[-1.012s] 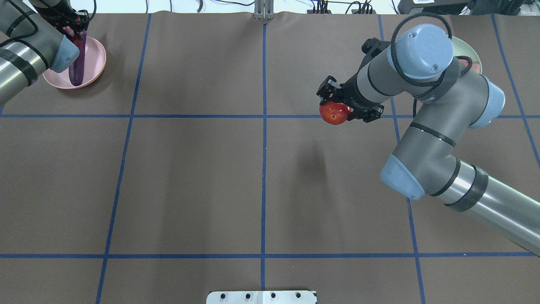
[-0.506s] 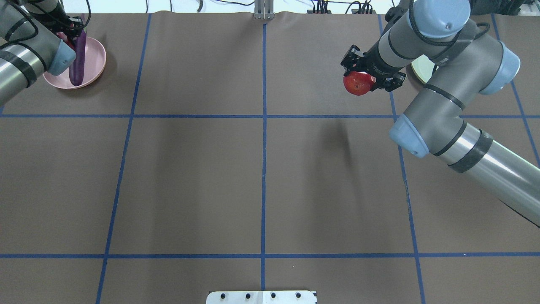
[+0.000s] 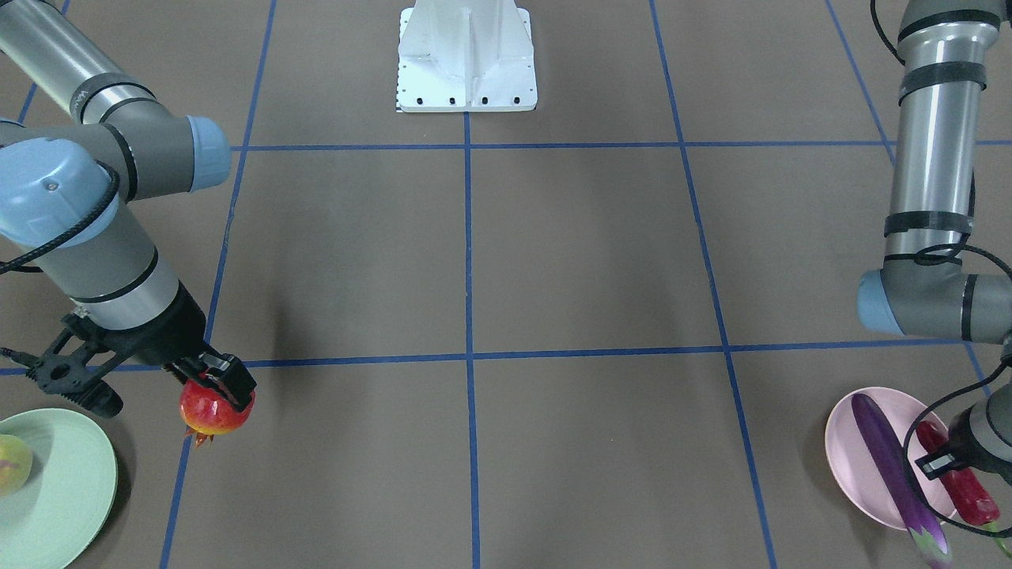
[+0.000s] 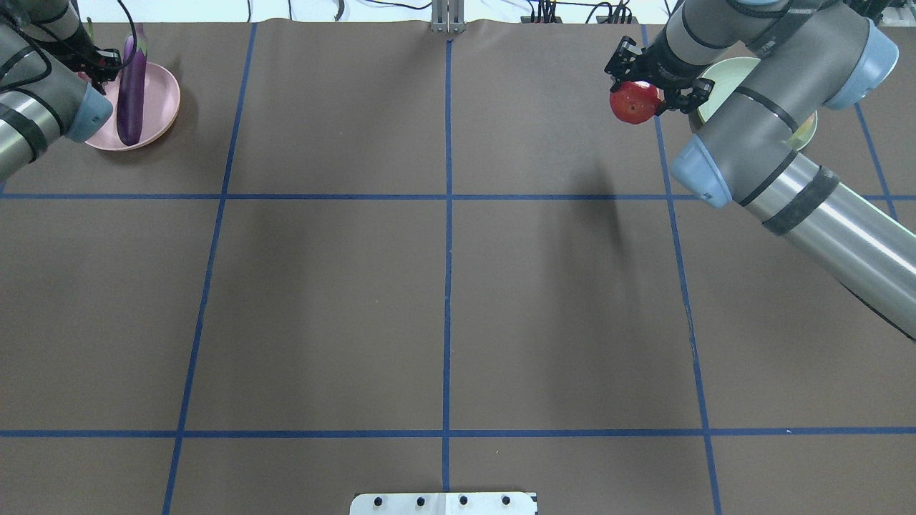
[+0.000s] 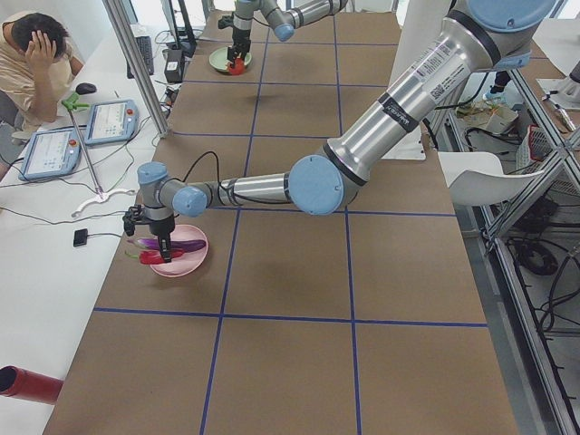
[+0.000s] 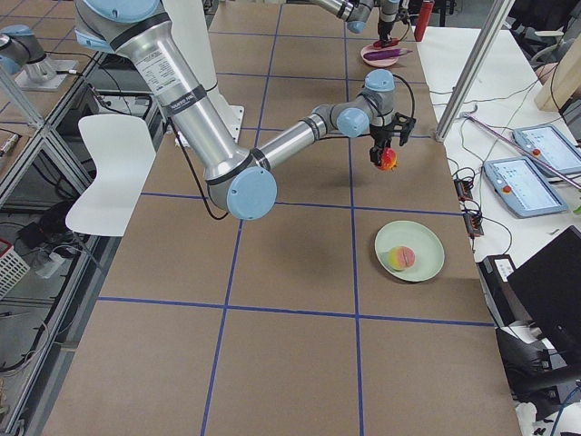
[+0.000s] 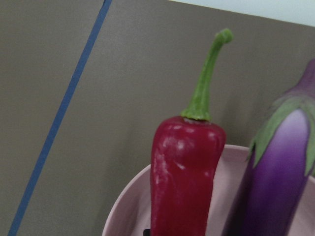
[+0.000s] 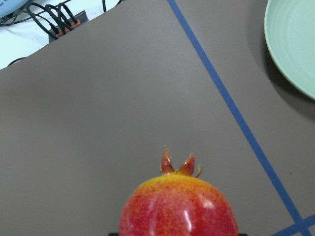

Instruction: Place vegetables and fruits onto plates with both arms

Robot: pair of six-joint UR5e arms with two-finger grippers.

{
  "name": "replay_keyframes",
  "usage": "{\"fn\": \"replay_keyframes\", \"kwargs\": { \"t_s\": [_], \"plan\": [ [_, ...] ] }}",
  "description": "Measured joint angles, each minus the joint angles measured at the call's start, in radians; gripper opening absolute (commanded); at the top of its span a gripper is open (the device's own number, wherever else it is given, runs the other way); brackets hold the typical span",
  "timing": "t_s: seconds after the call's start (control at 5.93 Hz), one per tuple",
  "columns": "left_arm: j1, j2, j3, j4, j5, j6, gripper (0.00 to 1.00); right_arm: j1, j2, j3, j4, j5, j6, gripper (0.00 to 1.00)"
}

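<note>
Eggplant (image 3: 893,466) lies in left plate (image 3: 848,452), peach (image 3: 11,466) in right plate (image 3: 73,476).

right arm (image 4: 844,236) is stretched out to the far right, wrist angled down, right gripper (image 4: 647,91) raised and clamped on the pomegranate (image 4: 633,104). left arm (image 4: 28,121) reaches far left, left gripper (image 3: 949,462) down low, pinching the chili pepper (image 7: 184,177)

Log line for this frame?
left gripper: shut on chili, at pink plate | eggplant: on pink plate | right gripper: shut on pomegranate, aloft, short of green plate | peach: on green plate
</note>
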Motion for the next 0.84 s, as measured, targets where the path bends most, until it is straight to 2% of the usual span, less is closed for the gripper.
{"fn": "replay_keyframes", "kwargs": {
  "t_s": [0.17, 0.84],
  "plan": [
    [0.002, 0.013, -0.005, -0.012, 0.000, 0.002, 1.00, 0.033, 0.002, -0.050, 0.015, 0.020, -0.051, 0.00],
    [0.006, 0.020, -0.137, -0.007, -0.004, -0.080, 1.00, 0.149, 0.006, -0.377, 0.148, 0.037, -0.344, 0.00]
  ]
}}
